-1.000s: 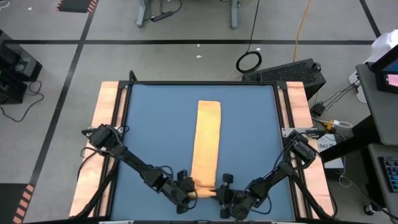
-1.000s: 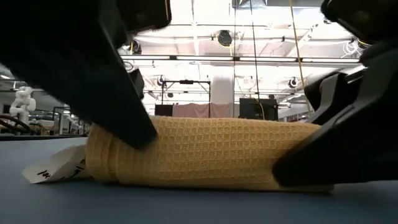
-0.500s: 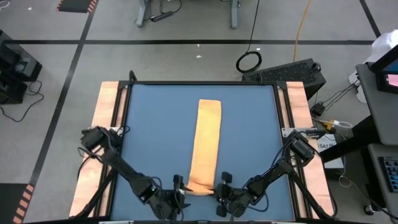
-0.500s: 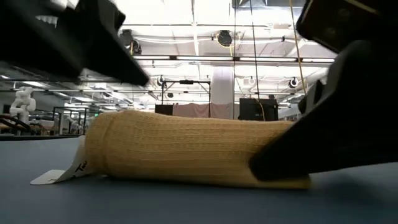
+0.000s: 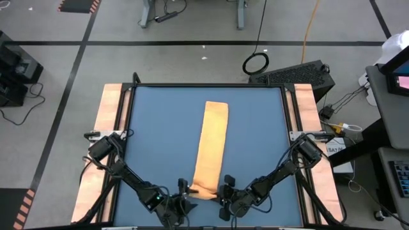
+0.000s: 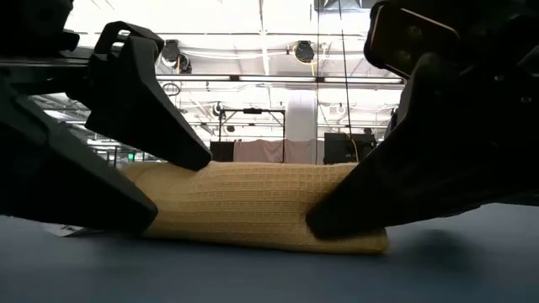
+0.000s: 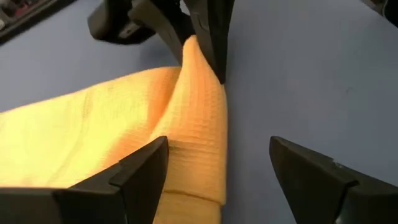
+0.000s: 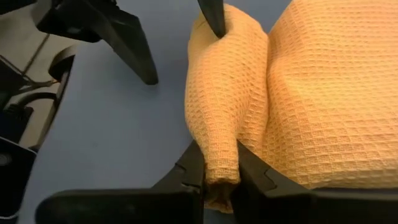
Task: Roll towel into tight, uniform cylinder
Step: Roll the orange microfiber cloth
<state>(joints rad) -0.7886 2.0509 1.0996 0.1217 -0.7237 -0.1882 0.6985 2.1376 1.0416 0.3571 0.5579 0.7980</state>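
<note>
orange-yellow towel (image 5: 211, 146) lengthwise on blue table (image 5: 153, 134), left gripper (image 5: 182, 201) and right gripper (image 5: 223, 199) at its near end

My right gripper (image 8: 217, 171) is pinching one end of the rolled edge of the towel (image 5: 211, 145), so that end is blocked. My left gripper (image 7: 217, 165) is standing spread at the roll's other end, one finger over the fold and one over bare mat, and is crowding that side. The flat strip of towel is lying down the middle of the blue table (image 5: 156, 128). Wide mat on both sides of it is lying free for passing.
</note>
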